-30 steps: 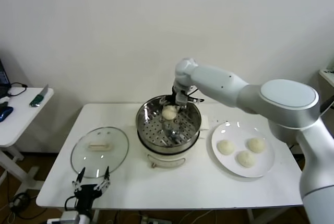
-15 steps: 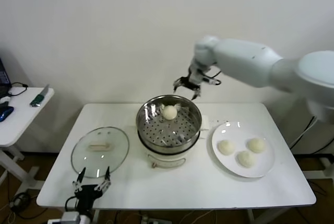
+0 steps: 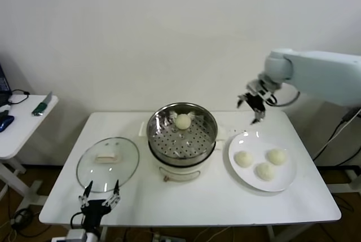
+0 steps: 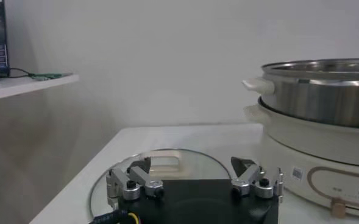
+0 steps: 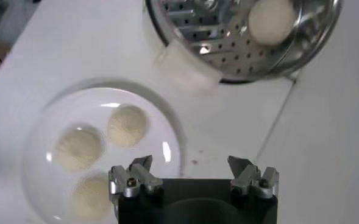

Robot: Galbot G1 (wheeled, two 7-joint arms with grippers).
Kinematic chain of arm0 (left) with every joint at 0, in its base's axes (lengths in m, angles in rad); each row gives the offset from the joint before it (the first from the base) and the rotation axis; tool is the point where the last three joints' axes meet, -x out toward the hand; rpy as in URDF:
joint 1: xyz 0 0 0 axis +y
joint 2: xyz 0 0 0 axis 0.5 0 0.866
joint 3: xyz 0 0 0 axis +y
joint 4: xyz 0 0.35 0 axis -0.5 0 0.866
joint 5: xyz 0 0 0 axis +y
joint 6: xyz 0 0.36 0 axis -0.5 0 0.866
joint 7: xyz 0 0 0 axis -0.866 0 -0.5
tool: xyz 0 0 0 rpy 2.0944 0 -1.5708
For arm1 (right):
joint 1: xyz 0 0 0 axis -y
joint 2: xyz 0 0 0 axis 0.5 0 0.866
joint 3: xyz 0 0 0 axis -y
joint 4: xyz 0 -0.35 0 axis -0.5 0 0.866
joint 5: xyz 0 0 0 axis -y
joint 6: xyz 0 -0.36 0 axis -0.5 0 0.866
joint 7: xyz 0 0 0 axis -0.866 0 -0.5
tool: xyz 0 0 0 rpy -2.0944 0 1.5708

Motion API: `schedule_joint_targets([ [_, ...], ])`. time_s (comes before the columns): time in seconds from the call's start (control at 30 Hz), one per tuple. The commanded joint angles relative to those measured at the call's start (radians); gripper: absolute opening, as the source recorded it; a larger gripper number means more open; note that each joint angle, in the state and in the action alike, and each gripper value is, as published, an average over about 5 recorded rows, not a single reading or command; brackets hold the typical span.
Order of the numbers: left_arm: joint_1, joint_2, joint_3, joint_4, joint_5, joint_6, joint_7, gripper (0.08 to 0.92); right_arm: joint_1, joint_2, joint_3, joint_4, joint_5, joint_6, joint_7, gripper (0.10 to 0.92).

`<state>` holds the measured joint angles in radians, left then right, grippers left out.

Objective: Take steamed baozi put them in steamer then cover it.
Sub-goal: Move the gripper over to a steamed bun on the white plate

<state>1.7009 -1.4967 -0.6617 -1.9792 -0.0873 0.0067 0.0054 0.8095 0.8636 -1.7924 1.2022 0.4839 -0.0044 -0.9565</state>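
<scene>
Your right gripper (image 3: 255, 106) hangs wide open and empty above the plate (image 3: 285, 183); one baozi (image 3: 183, 121) sits in the steamer (image 3: 160, 135). Descend off-centre and you risk nudging neighbouring buns (image 3: 266, 171) aside.

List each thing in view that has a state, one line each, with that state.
Steamer: uncovered, one bun inside.
Bun in steamer: resting on the perforated floor, near the far wall.
Lid: off, lying flat on the table left of the steamer.
Plate: holds three buns.
Right gripper: jaws open, empty, in the air above the plate's far edge.
Left gripper: jaws open, empty, parked low by the lid's near rim.
</scene>
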Motion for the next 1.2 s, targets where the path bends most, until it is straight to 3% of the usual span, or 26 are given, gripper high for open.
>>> schedule_joint_targets([
  [0.03,0.001,0.001,-0.001,-0.002,0.002,-0.001,0.0,0.823,-0.113,-0.142,0.03,0.105,0.041,-0.213,0.014,0.823],
  [0.37,0.011,-0.013,-0.004,-0.004,0.013,-0.003,0.0,0.823,-0.378,-0.072,0.26,-0.005,-0.051,-0.241,0.033,0.823],
  [0.73,0.02,-0.02,-0.011,-0.003,0.018,-0.011,-0.001,0.823,-0.469,0.029,0.317,-0.126,-0.116,-0.239,0.042,0.823],
  [1.2,0.018,-0.021,-0.008,-0.002,0.021,-0.013,-0.002,0.823,-0.514,0.047,0.351,-0.149,-0.158,-0.264,0.082,0.807],
])
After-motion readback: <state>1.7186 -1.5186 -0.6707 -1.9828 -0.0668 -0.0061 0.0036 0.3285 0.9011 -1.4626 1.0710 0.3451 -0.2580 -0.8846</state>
